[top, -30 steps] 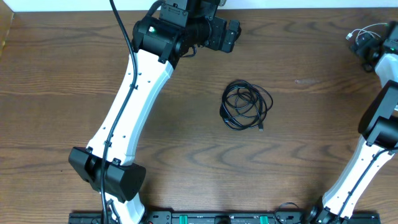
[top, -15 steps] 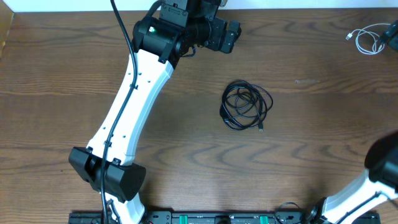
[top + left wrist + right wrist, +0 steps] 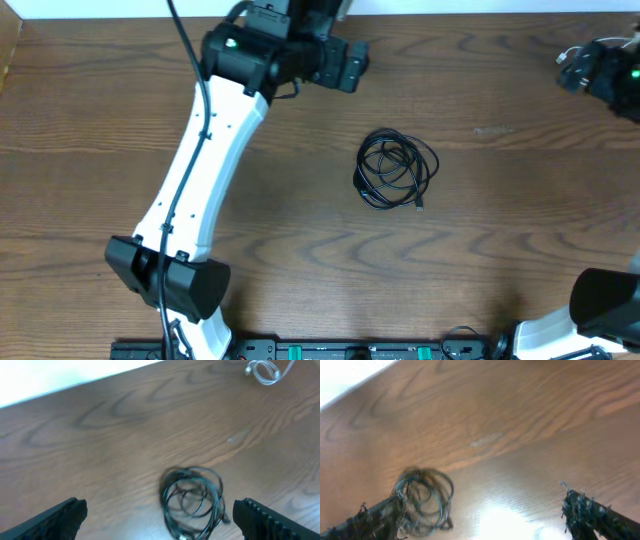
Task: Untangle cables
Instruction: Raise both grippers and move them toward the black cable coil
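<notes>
Fingers of the left gripper and right gripper stand wide, empty. The black cable coil mid-table looks light, floppy; an outer loop suits pinching.

Looked like a robotics lab, wood-grain worktop, white-and-black left arm and right arm stood mounted at its near edge, black rail with green connectors ran along that edge

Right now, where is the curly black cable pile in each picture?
Overhead: the black cable coil lies near the middle, slightly right of centre.
Left wrist: bottom centre.
Right wrist: lower left, blurred.
Shared landmark: the pale scuff, up and right of the coil in every view.
</notes>
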Robot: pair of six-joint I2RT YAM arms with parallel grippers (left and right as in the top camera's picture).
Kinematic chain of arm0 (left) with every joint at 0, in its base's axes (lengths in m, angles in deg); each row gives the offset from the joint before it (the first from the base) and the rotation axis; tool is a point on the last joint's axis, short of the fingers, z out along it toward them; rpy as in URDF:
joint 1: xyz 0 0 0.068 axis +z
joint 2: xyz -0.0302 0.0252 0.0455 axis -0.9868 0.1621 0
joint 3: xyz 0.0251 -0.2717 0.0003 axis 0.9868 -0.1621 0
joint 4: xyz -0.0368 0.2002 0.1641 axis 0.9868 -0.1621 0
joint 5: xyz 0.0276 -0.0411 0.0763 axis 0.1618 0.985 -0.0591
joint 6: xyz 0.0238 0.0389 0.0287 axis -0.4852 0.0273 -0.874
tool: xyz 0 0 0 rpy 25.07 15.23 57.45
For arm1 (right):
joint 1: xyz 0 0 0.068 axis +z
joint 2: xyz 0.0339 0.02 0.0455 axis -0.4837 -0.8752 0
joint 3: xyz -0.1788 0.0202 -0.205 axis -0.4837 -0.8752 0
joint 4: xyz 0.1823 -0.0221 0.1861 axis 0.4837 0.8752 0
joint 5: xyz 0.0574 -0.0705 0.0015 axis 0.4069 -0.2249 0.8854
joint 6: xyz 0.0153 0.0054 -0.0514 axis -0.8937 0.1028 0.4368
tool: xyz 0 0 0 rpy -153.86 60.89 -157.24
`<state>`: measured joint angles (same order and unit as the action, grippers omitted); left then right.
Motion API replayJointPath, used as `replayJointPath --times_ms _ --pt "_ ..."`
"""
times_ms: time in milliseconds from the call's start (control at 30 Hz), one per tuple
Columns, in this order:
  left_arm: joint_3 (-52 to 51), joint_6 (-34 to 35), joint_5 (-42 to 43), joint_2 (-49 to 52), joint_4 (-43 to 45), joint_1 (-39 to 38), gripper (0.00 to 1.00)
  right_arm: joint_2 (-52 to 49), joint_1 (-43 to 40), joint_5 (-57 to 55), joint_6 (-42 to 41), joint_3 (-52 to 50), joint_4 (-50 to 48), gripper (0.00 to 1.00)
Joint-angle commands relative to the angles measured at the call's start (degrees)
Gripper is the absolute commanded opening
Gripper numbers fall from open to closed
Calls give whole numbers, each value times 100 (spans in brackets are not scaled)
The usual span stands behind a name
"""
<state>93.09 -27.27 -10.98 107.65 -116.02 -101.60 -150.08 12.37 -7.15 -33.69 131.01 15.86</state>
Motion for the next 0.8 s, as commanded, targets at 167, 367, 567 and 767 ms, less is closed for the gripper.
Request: replayJointPath --times_ms 167,367,567,767 --pt "87 63 125 -24 -566 468 98 31 968 127 293 -83 46 99" --pt "76 378 87 -22 -601 885 98 -37 1440 125 210 -542 -299 99" --pt "-70 422 85 -22 -601 1161 98 -52 1685 190 142 -1167 -857 99" --pt "-103 485 85 37 -612 1250 99 -52 1840 192 142 -1499 -1191 99"
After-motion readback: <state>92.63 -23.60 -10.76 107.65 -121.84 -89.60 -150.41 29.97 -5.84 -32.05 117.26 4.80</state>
